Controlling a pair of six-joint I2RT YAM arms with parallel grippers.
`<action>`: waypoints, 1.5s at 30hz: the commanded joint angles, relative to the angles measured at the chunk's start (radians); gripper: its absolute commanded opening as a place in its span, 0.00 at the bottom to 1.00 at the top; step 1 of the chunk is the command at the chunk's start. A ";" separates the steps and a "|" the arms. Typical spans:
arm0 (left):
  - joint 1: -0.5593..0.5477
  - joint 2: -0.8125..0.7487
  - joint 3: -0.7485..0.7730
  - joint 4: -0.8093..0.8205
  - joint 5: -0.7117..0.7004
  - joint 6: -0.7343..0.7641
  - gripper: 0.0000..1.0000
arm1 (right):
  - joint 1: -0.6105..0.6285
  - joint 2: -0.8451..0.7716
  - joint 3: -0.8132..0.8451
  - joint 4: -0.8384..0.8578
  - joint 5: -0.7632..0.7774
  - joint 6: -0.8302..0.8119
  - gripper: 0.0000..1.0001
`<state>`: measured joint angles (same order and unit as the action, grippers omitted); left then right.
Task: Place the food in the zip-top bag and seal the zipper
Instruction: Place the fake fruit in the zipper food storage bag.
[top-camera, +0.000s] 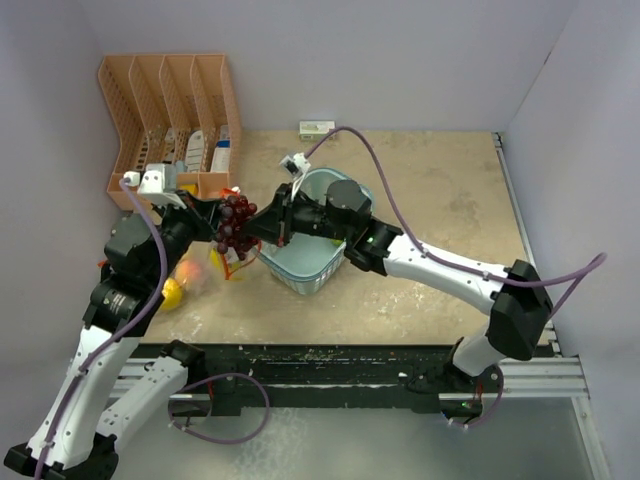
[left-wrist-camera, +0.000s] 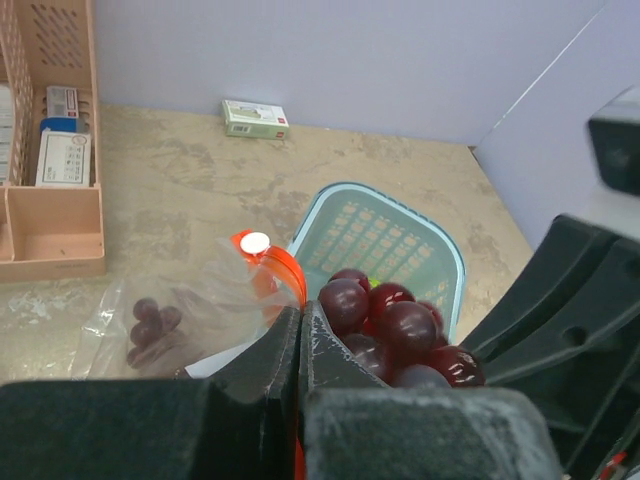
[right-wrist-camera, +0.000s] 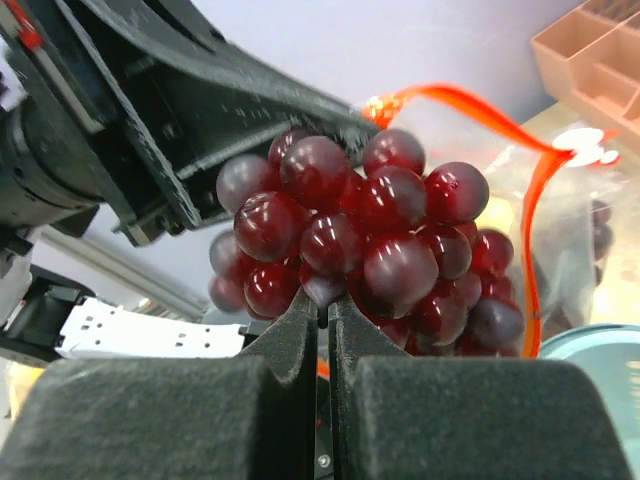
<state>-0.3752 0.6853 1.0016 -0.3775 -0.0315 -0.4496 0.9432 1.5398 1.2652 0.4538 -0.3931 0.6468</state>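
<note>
right gripper (right-wrist-camera: 322, 335) is pinching the grape bunch (right-wrist-camera: 370, 240), left gripper (left-wrist-camera: 300, 345) is clamping the zip-top bag (left-wrist-camera: 185, 305) rim; bunch looks lumpy and light, bag film limp and slippery

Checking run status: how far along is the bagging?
Done: yellow fruit and a peach-like fruit appear inside the zip-top bag. In hand: left end effector pinches the bag's mouth; right end effector holds the grape bunch at it. Remaining: grapes in, orange-red zipper sealed.

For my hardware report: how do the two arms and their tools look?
The left arm and right arm: white links, black joints, a thin purple cable looping along each. The left tool and right tool: black, with two flat, grainy fingers.
</note>
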 joint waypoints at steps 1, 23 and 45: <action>-0.005 -0.027 0.067 0.090 0.048 -0.030 0.00 | 0.044 0.038 -0.027 0.173 -0.044 0.060 0.00; -0.005 -0.048 0.012 0.075 0.209 -0.155 0.00 | 0.045 0.217 0.194 -0.052 0.349 0.057 0.00; -0.004 -0.039 -0.001 0.016 0.043 -0.063 0.00 | 0.045 0.068 0.133 -0.161 0.391 -0.108 0.78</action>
<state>-0.3744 0.6254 0.9699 -0.4446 0.0425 -0.5514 0.9924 1.7611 1.4418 0.2428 0.0422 0.5838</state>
